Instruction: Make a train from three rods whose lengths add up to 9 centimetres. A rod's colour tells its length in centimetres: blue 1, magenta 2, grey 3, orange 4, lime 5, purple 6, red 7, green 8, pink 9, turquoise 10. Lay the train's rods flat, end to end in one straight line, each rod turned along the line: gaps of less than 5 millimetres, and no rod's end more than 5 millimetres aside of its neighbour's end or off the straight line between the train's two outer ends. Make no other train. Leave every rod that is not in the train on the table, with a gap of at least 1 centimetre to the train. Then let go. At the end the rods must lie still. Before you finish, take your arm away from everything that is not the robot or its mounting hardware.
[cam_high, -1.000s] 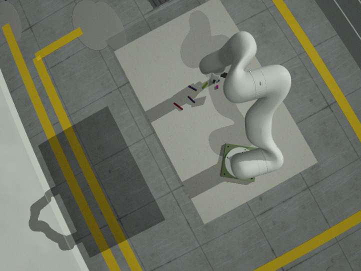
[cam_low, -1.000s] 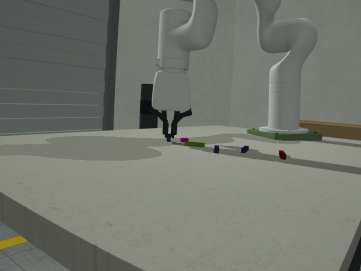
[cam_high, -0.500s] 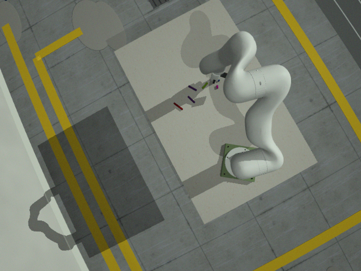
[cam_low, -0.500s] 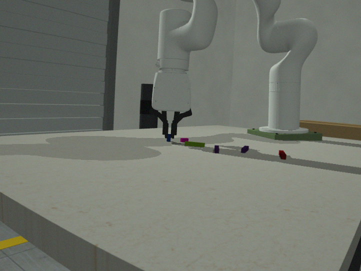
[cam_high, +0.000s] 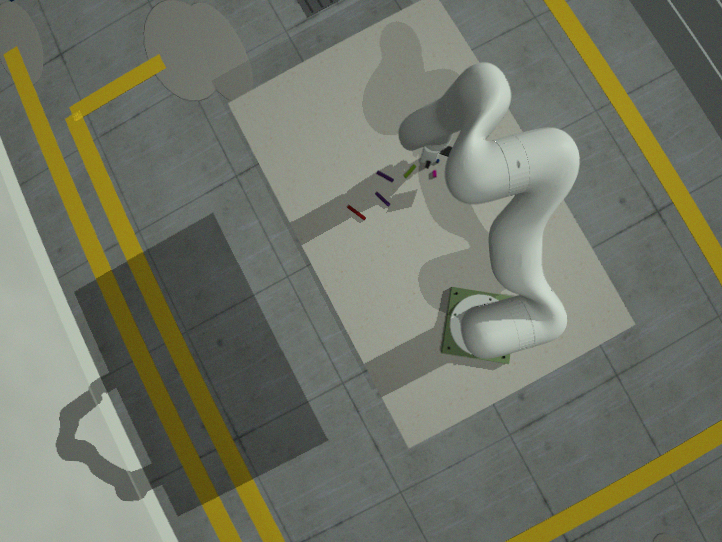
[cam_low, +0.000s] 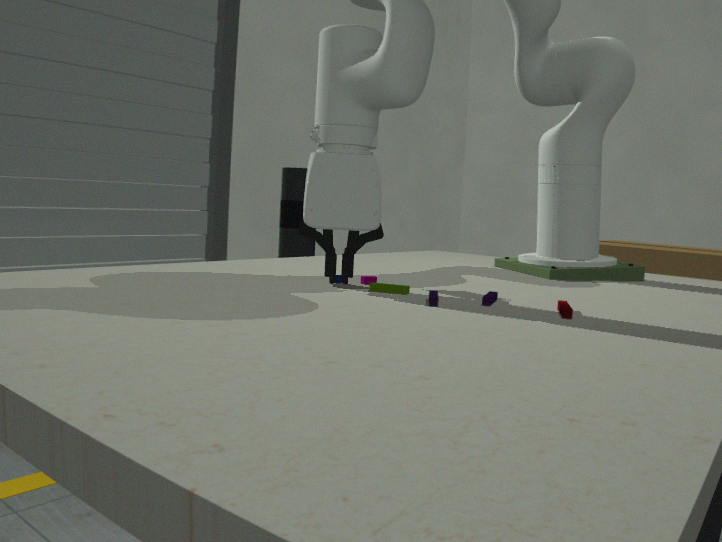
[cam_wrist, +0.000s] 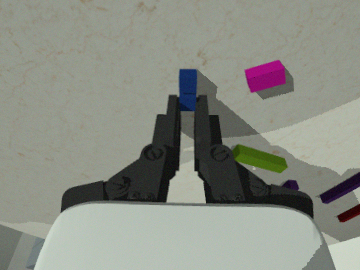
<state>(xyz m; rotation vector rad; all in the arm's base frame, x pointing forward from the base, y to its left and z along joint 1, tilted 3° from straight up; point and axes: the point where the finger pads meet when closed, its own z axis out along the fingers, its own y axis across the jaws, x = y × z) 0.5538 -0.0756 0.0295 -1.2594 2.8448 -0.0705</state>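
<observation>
- In exterior view, the black pincer (cam_high: 437, 159) (cam_low: 340, 274) (cam_wrist: 187, 112) is pinching the small blue rod (cam_high: 437, 161) (cam_low: 339, 279) (cam_wrist: 188, 81), it seems at the table (cam_low: 361, 379).
- Short magenta rod (cam_high: 434, 173) (cam_low: 368, 280) (cam_wrist: 266, 77), lying near.
- Lime-green rod (cam_high: 409, 170) (cam_low: 388, 288) (cam_wrist: 260, 158).
- Two dark-purple rods, the left one (cam_high: 384, 175) (cam_low: 433, 298) (cam_wrist: 291, 185) and the right one (cam_high: 382, 198) (cam_low: 489, 298) (cam_wrist: 341, 188), apart.
- Long red rod (cam_high: 356, 212) (cam_low: 564, 309) (cam_wrist: 349, 214), rightmost.
</observation>
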